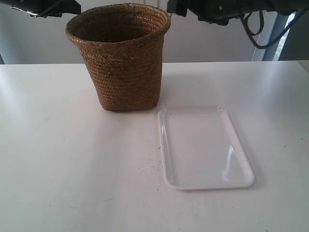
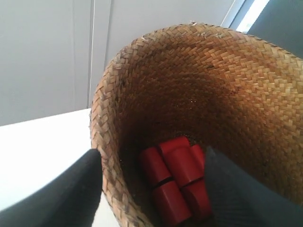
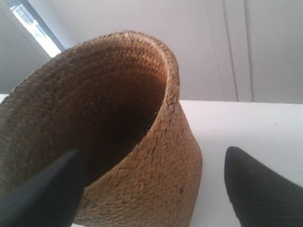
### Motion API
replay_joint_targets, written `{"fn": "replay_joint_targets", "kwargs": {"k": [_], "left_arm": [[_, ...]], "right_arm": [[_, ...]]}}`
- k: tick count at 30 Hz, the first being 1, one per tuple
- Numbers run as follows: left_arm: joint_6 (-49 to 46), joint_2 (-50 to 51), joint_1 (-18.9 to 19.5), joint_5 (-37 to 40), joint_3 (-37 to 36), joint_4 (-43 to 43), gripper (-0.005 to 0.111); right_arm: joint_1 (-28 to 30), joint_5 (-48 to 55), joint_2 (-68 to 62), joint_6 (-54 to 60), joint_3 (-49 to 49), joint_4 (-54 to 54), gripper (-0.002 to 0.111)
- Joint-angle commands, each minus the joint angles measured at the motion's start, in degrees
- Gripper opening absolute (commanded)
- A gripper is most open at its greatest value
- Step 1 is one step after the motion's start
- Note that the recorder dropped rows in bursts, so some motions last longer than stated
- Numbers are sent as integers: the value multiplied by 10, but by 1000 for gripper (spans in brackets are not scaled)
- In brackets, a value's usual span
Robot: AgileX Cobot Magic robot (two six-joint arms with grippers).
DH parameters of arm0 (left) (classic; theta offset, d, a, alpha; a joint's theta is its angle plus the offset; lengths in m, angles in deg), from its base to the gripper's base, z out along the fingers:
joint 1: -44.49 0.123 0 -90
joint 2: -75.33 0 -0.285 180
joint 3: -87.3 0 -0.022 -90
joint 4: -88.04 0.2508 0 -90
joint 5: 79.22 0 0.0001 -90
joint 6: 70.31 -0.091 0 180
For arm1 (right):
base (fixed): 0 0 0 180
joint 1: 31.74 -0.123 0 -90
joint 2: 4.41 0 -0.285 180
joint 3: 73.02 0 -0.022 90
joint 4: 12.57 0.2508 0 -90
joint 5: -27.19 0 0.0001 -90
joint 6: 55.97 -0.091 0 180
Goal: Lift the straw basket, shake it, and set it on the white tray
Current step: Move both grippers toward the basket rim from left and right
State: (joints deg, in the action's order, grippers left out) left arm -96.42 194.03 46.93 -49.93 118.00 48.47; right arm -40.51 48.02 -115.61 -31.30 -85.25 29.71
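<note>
Basket pos: straw basket (image 1: 125, 63) upright on table (image 1: 58, 159), base down, not lifted.
Tray pos: white tray (image 1: 203, 145) flat on table, nearer the cam than basket and toward ext. view's right. Its far corner is just beside basket base; looks apart, not sure.
Contents: red blocks (image 2: 175, 179) loose at basket bottom, several, exact count unclear.
L gripper: left gripper (image 2: 152, 156) released, jaws spread wide and straddling the basket wall, one finger outside, one inside. Contact w/ straw: can't tell.
R gripper: right gripper (image 3: 152, 155) likewise spread, still short of the rim at the basket's right, no finger inside the mouth yet. Nothing grasped.
Step (judged): pre-grasp. Both must pinch the wall before any lift.
Risk 1: woven wall prob. soft. A pinch near the rim may buckle it, so the basket sags or slips mid-shake.
Risk 2: L/R closing or lifting unevenly would tilt the basket, and blocks slide to the low side.
Risk 3: wide open mouth, so a hard shake could throw blocks out.
Risk 4: tray is glossy w/ raised rim. Off-centre set-down leaves the base edge on the rim and the basket rocks or tips.
Risk 5: low approach could nudge the tray across the table; nothing seen holding it.
</note>
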Motion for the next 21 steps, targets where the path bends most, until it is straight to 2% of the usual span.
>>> {"fn": "replay_joint_targets", "kwargs": {"k": [1, 16, 21], "left_arm": [[13, 17, -3, 9, 1, -6, 66], [21, 34, -4, 1, 1, -6, 66], [21, 34, -4, -1, 1, -6, 66]], "right_arm": [[-15, -9, -12, 6, -1, 3, 76], [-33, -83, -40, -1, -1, 22, 76], [-35, -93, -69, -1, -8, 85, 76]]}}
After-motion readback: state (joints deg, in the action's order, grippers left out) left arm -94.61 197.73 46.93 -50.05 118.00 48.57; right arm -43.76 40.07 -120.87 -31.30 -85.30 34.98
